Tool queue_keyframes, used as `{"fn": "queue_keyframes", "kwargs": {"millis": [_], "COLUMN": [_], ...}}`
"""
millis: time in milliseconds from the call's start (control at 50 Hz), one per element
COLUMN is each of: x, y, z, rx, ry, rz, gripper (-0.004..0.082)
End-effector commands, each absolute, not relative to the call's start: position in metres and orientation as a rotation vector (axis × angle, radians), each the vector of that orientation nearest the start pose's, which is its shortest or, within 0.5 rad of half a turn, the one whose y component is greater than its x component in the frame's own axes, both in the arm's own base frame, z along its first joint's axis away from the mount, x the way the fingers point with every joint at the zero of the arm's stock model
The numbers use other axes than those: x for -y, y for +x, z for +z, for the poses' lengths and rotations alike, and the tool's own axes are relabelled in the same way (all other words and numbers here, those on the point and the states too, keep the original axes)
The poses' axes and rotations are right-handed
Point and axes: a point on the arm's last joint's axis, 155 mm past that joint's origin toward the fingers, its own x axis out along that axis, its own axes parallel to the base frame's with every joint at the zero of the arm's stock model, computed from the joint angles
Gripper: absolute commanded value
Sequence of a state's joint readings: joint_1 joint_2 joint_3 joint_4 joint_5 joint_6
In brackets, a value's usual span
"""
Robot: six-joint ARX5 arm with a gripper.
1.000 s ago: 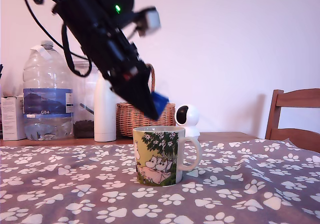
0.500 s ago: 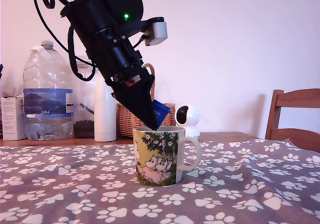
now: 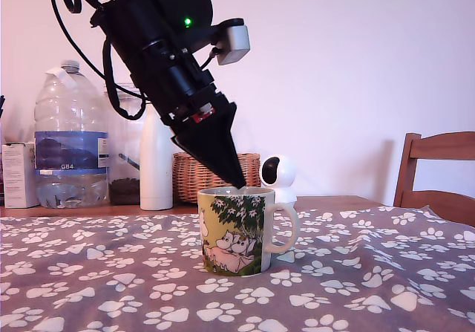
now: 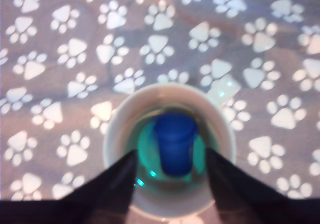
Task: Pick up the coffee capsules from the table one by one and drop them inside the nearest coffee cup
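**One blue capsule down in the mug**

Exterior view: my fingers (image 3: 236, 183) point steeply down with their tips right at the rim of the coffee cup (image 3: 236, 232), which stands on the paw-print tabletop (image 3: 111, 287). Half a second ago a blue capsule showed between them just above the rim; now nothing blue shows there. My arm has barely shifted since then. Behind, on the exterior view's left, stand a large water bottle (image 3: 69, 135) and a white bottle (image 3: 156, 161), with a wicker basket (image 3: 200, 174) and a small white camera (image 3: 278, 174) behind the mug.

Wrist view: my fingers (image 4: 170, 176) are about half open, one to each side of the mug's (image 4: 120, 129) opening, holding nothing. The coffee capsule (image 4: 175, 143) lies inside the mug on its teal bottom, between my two fingertips (image 4: 117, 181).
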State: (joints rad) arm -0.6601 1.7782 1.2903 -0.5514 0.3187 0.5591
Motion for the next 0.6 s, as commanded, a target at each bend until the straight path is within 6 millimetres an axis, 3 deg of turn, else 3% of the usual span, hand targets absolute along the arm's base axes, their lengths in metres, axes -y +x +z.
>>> {"fn": "queue_keyframes", "kwargs": {"millis": [0, 160, 360, 580], "x": [0.319, 0.321, 0.308, 0.283], "y": [0.314, 0.316, 0.338, 0.354], "z": [0.086, 0.106, 0.15, 0.171], "rx": [-0.81, -0.774, -0.635, -0.59], "ry": [0.606, 0.508, 0.397, 0.331], "rz": [-1.181, -1.218, -1.147, -1.058], "gripper": [0.0355, -0.0023, -0.0021, -0.0021]}}
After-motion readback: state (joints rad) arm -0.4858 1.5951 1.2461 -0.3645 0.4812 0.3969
